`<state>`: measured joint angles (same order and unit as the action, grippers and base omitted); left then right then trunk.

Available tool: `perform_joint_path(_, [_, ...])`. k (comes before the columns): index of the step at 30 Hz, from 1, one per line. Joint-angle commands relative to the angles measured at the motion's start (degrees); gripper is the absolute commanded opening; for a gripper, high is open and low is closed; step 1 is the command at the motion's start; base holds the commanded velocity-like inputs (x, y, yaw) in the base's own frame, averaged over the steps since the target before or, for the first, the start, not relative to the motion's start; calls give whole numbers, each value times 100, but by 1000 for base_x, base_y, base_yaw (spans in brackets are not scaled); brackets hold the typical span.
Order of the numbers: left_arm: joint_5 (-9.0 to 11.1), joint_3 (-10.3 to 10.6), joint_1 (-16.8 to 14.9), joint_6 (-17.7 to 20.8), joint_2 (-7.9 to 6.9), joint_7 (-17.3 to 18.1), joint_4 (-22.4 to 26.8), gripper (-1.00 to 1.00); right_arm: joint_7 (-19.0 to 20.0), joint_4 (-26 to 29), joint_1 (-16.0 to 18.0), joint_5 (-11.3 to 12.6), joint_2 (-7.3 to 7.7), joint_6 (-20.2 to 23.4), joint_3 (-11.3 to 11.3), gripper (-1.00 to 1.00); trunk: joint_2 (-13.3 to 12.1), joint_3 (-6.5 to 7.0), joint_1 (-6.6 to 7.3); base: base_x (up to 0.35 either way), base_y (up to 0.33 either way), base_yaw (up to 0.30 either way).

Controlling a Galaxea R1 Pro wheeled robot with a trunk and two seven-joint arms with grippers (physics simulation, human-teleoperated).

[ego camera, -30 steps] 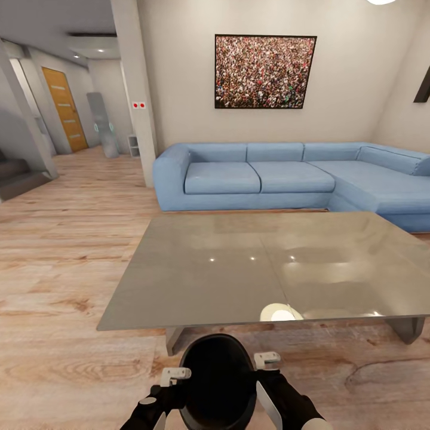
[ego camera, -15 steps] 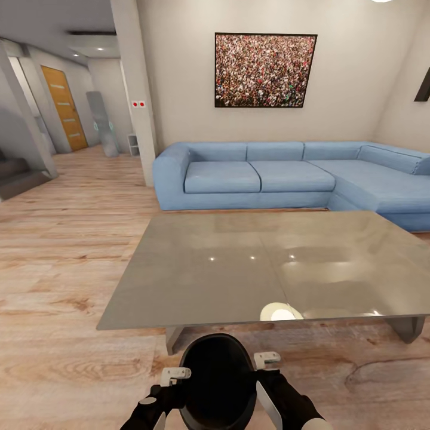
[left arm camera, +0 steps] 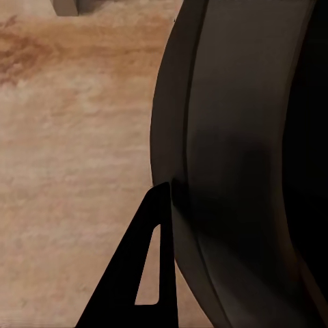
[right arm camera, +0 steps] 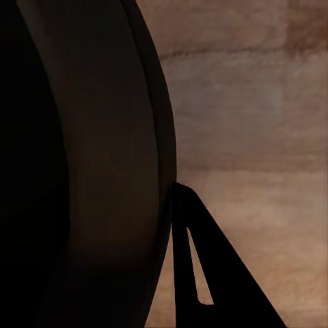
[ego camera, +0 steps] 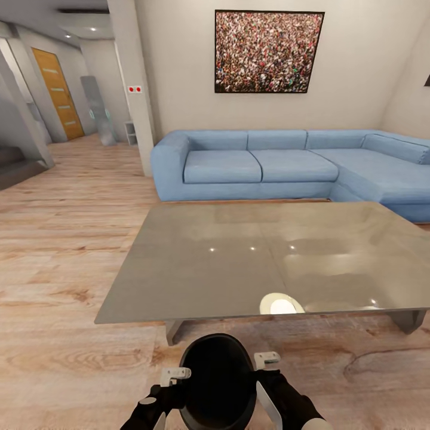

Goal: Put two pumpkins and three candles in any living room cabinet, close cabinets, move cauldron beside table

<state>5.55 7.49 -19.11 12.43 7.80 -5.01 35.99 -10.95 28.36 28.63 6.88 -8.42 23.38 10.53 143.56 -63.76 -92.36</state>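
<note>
A black round cauldron (ego camera: 218,382) hangs low in front of me, just above the wood floor, held between both arms. My left gripper (ego camera: 173,377) is shut on its left rim and my right gripper (ego camera: 266,361) on its right rim. In the left wrist view the cauldron's dark wall (left arm camera: 239,171) stands against one black finger (left arm camera: 137,273). The right wrist view has the wall (right arm camera: 82,171) and a finger (right arm camera: 198,273) the same way. A low grey glossy table (ego camera: 239,257) stands directly ahead, its near edge a short way beyond the cauldron. The pumpkins, candles and cabinet are out of view.
A blue corner sofa (ego camera: 269,164) runs behind the table and along the right. A white pillar (ego camera: 134,89) stands at the sofa's left end. Open wood floor (ego camera: 65,239) stretches left toward a hallway with an orange door (ego camera: 57,92).
The whole picture has shifted: the table, sofa and wall picture look slightly nearer, so the camera has moved forward. The cauldron stays in the same hold between both grippers.
</note>
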Motion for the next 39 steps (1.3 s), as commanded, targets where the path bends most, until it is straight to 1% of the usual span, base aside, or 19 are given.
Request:
perform_joint_path(1, [-10,33,-5,23,-12,-52,30,-100,-45,-6,2,302,8,114,128,-100,4,-27,0,0,0,0])
perform_joint_path(4, [-10,33,-5,23,-14,-52,30,-100,-46,-6,2,301,7,114,126,-100,8,-94,-8,0,0,0])
perform_joint_path(28, [-10,33,-5,14,-15,-52,30,-100,-48,-6,2,298,7,105,127,-100,8,-94,-8,0,0,0])
perform_joint_path(29, [-10,33,-5,14,-15,-52,30,100,-48,-6,2,299,7,105,126,-100,8,-94,-8,0,0,0])
perform_joint_path(32, [-10,33,-5,14,-15,-52,30,100,-48,-6,2,300,7,105,126,-100,8,-94,-8,0,0,0])
perform_joint_path(33, [-10,33,-5,14,-15,-52,34,100,-46,-6,2,301,7,105,127,100,8,-94,-8,0,0,0])
perform_joint_path(39, [-10,33,-5,14,-15,-52,39,100,-48,-6,2,299,7,105,126,100,8,-94,-8,0,0,0])
